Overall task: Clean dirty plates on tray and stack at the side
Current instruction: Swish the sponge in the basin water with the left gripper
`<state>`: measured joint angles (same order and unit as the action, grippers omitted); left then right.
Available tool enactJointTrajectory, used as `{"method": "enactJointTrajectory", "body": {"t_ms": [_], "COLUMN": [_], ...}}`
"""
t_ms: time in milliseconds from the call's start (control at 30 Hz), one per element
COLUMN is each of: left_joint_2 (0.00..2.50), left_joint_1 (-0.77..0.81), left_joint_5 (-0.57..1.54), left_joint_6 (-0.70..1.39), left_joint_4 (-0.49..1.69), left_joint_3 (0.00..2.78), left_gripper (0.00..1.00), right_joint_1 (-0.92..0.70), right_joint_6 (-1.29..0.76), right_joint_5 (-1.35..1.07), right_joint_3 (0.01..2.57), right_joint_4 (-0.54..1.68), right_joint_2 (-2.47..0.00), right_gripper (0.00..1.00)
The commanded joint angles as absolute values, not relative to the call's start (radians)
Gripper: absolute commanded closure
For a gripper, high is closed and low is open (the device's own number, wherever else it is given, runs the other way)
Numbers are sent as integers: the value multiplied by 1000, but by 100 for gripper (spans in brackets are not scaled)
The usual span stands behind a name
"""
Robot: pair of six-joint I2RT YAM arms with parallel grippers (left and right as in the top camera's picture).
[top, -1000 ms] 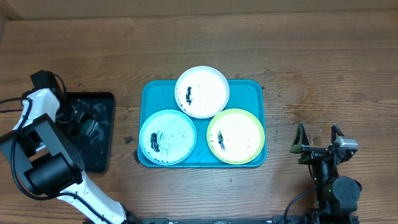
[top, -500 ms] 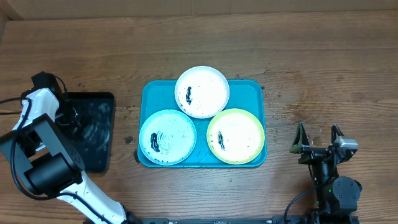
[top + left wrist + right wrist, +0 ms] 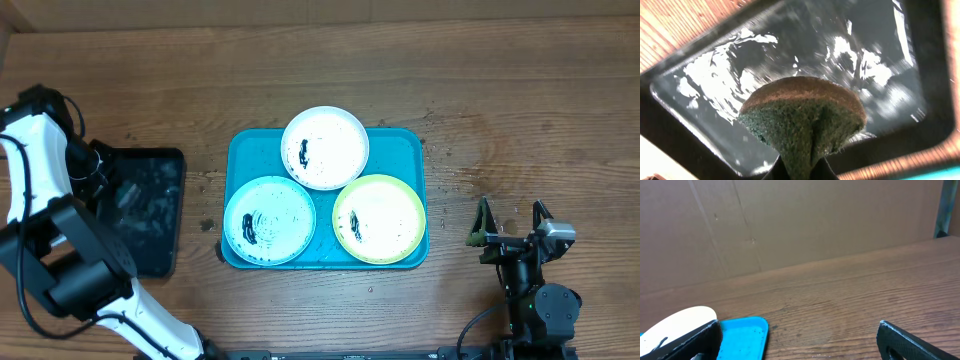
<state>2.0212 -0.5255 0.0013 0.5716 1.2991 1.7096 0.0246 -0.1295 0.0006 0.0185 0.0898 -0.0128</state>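
Lifted from the black tray [image 3: 925, 60], the left gripper [image 3: 800, 167] clamped a sponge [image 3: 802, 115] that might slip from its narrow pinch before reaching the smeared plates [image 3: 270, 220] on the turquoise tray [image 3: 405, 150]; the right gripper [image 3: 512, 222] gaped idle.

**Black Tray, Sponge and Bare Wood**

A black rectangular tray [image 3: 150, 215] lay at the left of the wooden counter [image 3: 500, 100], its floor glinting wet. A green-and-brown sponge [image 3: 802, 117] hung above it, bunched at its lower end. Brown cardboard [image 3: 790, 225] backed the counter.
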Motion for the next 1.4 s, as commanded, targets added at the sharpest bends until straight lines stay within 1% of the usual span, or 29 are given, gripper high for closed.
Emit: {"method": "enactJointTrajectory", "body": {"t_ms": [0, 100, 167, 267, 433, 500, 667, 800, 900, 1033, 1367], "left_joint_2": [1956, 1965, 1974, 1975, 1974, 1974, 1974, 1974, 1974, 1974, 1974], "left_joint_1": [-525, -523, -531, -542, -582, -601, -659, -712, -732, -745, -746], "left_joint_5": [84, 79, 172, 344, 583, 644, 693, 779, 812, 813, 812], "left_joint_6": [497, 530, 578, 580, 580, 582, 588, 596, 647, 710, 711], "left_joint_4": [1305, 1284, 1269, 1222, 1231, 1245, 1271, 1307, 1313, 1332, 1331], "left_joint_3": [1730, 1677, 1624, 1564, 1562, 1562, 1562, 1562, 1562, 1562, 1562], "left_gripper": [96, 96, 96, 96, 96, 96, 96, 96, 96, 96, 96], "right_joint_1": [26, 26, 26, 25, 26, 26, 25, 26, 25, 26, 26], "right_joint_6": [-123, -123, -123, -123, -123, -123, -123, -123, -123, -123, -123], "right_joint_5": [2, 2, 2, 3, 2, 2, 2, 2, 3, 2, 2], "right_joint_3": [8, 8, 8, 8, 8, 8, 8, 8, 8, 8, 8], "right_joint_4": [84, 84, 84, 84, 84, 84, 84, 84, 84, 84, 84], "right_joint_2": [-4, -4, -4, -4, -4, -4, -4, -4, -4, -4, -4], "right_gripper": [0, 0, 0, 0, 0, 0, 0, 0, 0, 0, 0]}}
